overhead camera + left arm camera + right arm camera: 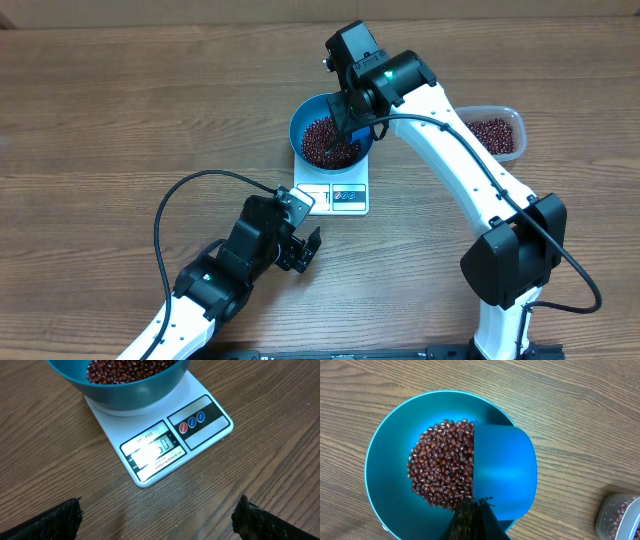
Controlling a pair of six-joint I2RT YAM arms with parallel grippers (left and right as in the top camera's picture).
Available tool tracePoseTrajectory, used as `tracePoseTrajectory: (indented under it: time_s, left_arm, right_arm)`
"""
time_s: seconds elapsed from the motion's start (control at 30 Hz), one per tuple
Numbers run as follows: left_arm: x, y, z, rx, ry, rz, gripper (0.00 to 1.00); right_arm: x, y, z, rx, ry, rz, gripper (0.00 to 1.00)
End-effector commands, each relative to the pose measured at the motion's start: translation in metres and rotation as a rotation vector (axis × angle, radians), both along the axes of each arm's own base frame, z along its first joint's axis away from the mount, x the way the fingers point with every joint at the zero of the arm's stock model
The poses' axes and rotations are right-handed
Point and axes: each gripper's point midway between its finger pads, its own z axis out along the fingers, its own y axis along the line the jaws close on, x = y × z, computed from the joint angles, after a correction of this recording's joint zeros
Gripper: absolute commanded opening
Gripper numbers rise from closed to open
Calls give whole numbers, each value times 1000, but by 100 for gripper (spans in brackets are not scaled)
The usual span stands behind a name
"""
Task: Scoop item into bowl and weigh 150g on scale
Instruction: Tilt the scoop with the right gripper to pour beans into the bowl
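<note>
Beans [440,470] heap inside the blue bowl [382,445] on the scale [210,425]; the right gripper [471,516] pinches the tipped scoop [505,470] above to pour, while the left gripper [303,250] hangs wide, framing the display [152,450].

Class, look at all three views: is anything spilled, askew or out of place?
Nothing stands out. The beans lie inside the bowl on the scale; none are loose on the table. The right gripper holds the scoop tipped over the bowl.
</note>
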Motion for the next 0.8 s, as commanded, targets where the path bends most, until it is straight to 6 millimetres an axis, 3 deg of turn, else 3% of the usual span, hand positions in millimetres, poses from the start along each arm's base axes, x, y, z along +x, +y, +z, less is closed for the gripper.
tracePoseTrajectory:
  time_s: [0.0,0.77]
  left_arm:
    - [-1,-1,1,-3,-7,-16,100]
    - [-1,-1,1,-3,-7,-16,99]
  right_arm:
    - [7,-2,24,12,-66,-13,4]
    - [2,5,29,0,-83,11,4]
